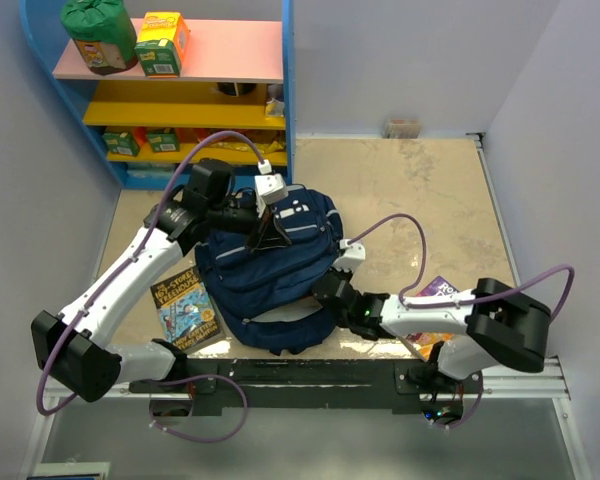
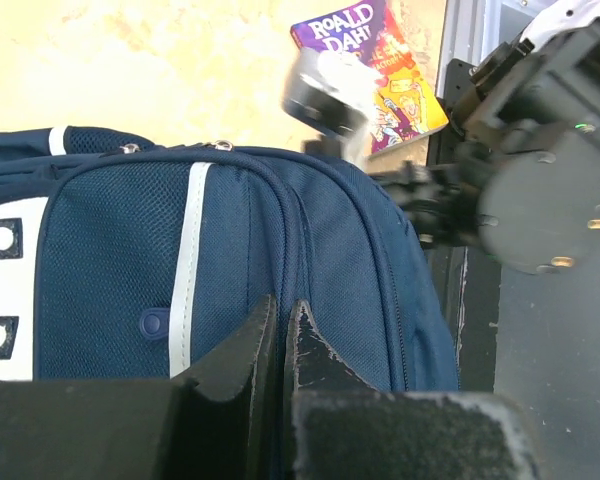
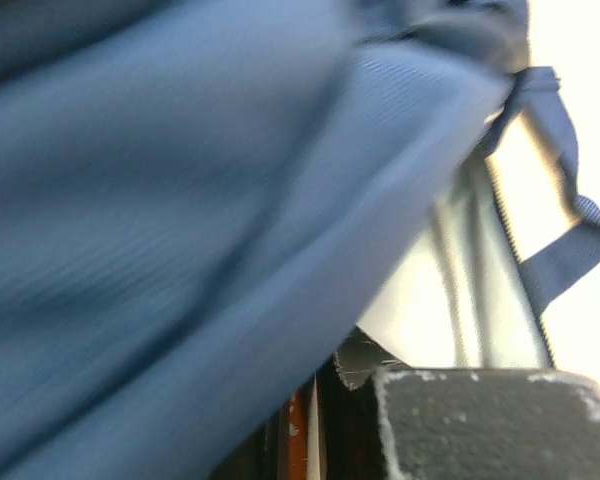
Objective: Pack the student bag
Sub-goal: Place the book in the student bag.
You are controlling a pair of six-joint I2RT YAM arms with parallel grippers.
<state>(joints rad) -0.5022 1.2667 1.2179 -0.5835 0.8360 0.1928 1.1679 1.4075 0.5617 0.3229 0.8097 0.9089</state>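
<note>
A large navy-blue student bag (image 1: 270, 285) of woven fabric lies slumped in soft folds at the middle of a beige, marble-patterned table (image 1: 410, 190), between two white-and-black robot arms. The left gripper (image 1: 271, 232) hangs over the upper part of the bag, its black wedge-shaped fingers (image 2: 250, 350) pressed together with only a hairline slit between them. A fold of the bag's navy cloth is caught in that slit.

From the left wrist, the bag's front panel shows a fine mesh weave, a thin white stripe (image 2: 188, 260) running down it, a white patch (image 2: 5, 290) with dark square eyelets at its left edge, and curved zip seams with small silver pulls (image 2: 128, 148).

The right gripper (image 1: 330, 288) is pushed against the bag's right flank. In its own camera, blurred ribbed blue cloth fills most of the view and a flat webbing strap (image 3: 570, 240) loops at the right. Only one scuffed black finger (image 3: 460, 420) shows, so whether those jaws are parted or gripping cannot be told.

A glossy purple paperback (image 2: 375, 70) lies flat beneath the right arm. A second illustrated book (image 1: 185, 308) lies beside the bag's left edge. At the far left stands a blue-framed shelf (image 1: 180, 60) with pink and yellow boards, a green pouch (image 1: 98, 35) and a yellow-green carton (image 1: 162, 45) on top.
</note>
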